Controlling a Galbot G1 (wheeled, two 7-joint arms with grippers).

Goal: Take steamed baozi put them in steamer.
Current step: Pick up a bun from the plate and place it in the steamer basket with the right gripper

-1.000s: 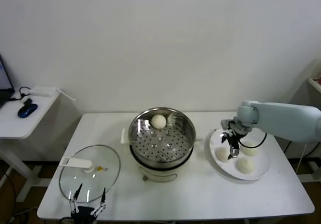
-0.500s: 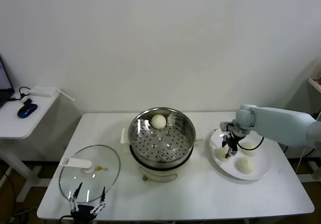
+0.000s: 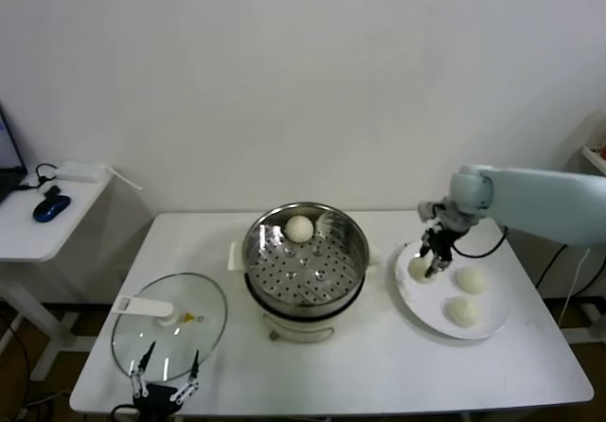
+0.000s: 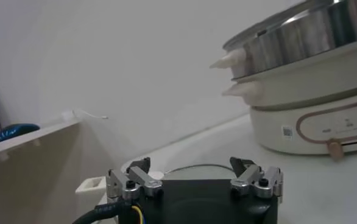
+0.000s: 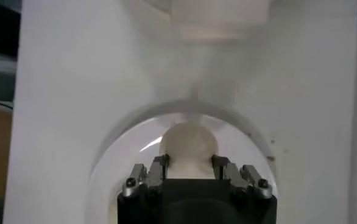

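Note:
My right gripper [image 3: 428, 263] is shut on one steamed baozi [image 3: 418, 270], holding it just above the left part of the white plate [image 3: 431, 320]. In the right wrist view the off-white bun [image 5: 189, 143] sits squeezed between the fingers of the right gripper [image 5: 189, 163]. Two more baozi [image 3: 471, 279] [image 3: 463, 310] lie on the plate. Another baozi [image 3: 299, 228] rests at the back of the steamer [image 3: 355, 269], a shiny perforated pot in mid-table. My left gripper [image 3: 169, 367] is parked open at the table's front left edge.
A round glass lid [image 3: 204, 332] with a white handle lies flat at the front left, just ahead of the left gripper. A side table with a blue mouse [image 3: 50, 207] stands off the left end. The steamer's side [image 4: 300, 42] rises beside the left gripper [image 4: 189, 164].
The right gripper closed on the plate's left baozi and has lifted it slightly off the plate. The left arm has not moved.

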